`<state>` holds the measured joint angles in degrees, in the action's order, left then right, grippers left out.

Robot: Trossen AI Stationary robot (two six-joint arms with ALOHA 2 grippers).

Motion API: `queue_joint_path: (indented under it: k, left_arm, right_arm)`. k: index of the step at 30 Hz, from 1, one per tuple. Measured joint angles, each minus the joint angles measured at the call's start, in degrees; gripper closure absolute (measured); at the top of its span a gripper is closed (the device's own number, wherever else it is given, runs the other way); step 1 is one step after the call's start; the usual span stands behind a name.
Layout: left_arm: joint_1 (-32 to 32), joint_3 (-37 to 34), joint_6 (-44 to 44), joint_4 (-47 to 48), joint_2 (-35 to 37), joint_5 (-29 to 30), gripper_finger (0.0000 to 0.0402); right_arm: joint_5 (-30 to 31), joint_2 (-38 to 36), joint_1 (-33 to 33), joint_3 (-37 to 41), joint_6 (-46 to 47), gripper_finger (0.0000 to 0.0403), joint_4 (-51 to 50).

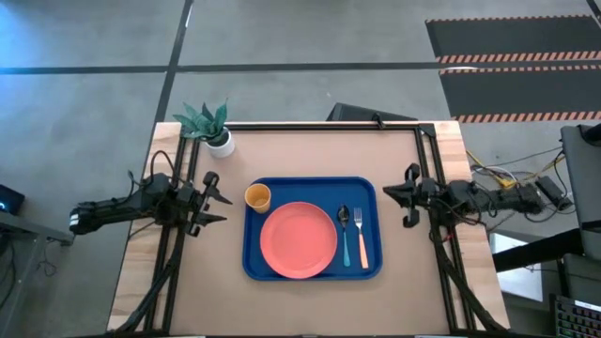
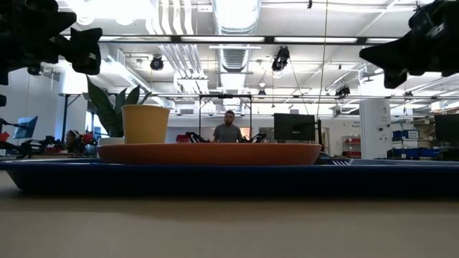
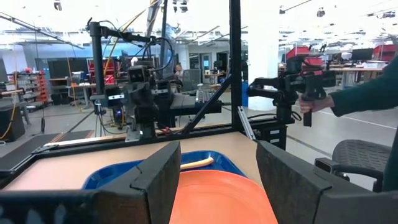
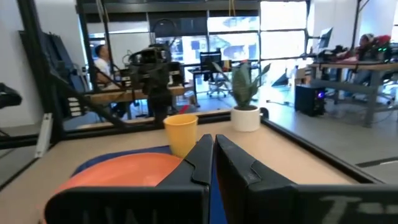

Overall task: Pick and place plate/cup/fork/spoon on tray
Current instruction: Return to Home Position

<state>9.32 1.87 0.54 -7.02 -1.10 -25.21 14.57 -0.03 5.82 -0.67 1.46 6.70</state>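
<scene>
— While both arms hang clear, where does each piece lie on the tray (image 1: 258, 268)?
— Everything sits on the blue tray at the middle of the table (image 1: 310, 155). Nearest, the coral plate (image 1: 299, 240) fills its centre. Right of it lie the blue-handled spoon (image 1: 345, 235) and, just beside that, the orange-handled fork (image 1: 361, 239), handles toward the near edge. The yellow cup (image 1: 258, 197) stands upright in the far-left corner, close beside the plate.
— And the arms?
— The left gripper (image 1: 223, 207) hangs raised just left of the tray, fingers partly open, holding nothing. The right gripper (image 1: 389, 192) hangs just right of the tray, fingers pressed together, also empty. A potted plant (image 1: 222, 143) stands at the table's far-left corner.
</scene>
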Motion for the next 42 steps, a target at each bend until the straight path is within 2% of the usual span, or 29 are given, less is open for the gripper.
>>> queue_joint_path:
  k: [3,10,12,14,17,20,26,31,34,38,42]
  left_arm:
    - [0.0,0.0,0.0,0.0,0.0,0.5,0.0207]
    - [0.0,0.0,0.6,-1.6,-0.2,8.3,0.0207]
    - [0.0,-0.1,0.9,-3.9,-0.8,8.3,0.0207]
    - [0.0,-0.3,2.6,-6.2,-2.1,8.4,0.0207]
    - [0.0,-0.4,5.4,-9.4,-5.4,8.4,0.0207]
    - [-0.1,-0.4,6.6,-13.5,-10.3,8.4,0.0207]
    - [-0.1,-0.4,6.6,-26.6,-23.0,7.0,0.0207]
    - [-0.1,-0.4,4.7,-33.4,-31.2,3.9,0.0207]
    - [-0.1,-0.5,5.1,-35.0,-32.1,1.1,0.0207]
    - [-0.1,-0.5,6.1,-32.9,-28.8,-6.4,0.0207]
    - [0.0,-0.4,8.4,-24.6,-23.0,-6.8,0.0207]
  right_arm:
    - [-10.2,0.0,-10.3,0.0,0.8,0.0394,0.0]
    - [-41.7,0.0,-37.9,0.0,9.5,0.0394,3.8]
    - [-49.1,0.0,-42.8,0.0,11.9,0.0394,5.3]
    - [-52.9,0.0,-45.7,0.0,15.0,0.0394,5.9]
    - [-53.5,0.3,-46.0,0.0,18.4,0.0394,5.7]
    - [-52.4,0.6,-43.3,0.0,18.5,0.0394,5.8]
    - [-40.7,0.7,-32.0,0.0,15.4,0.0394,5.6]
    - [-29.7,2.0,-22.7,0.1,10.6,0.0394,4.9]
    - [-26.4,2.4,-19.0,0.1,10.1,0.0394,2.8]
    - [-25.3,1.8,-17.1,0.1,9.9,0.0394,1.7]
    - [-24.8,0.9,-17.1,0.1,8.4,0.0394,1.7]
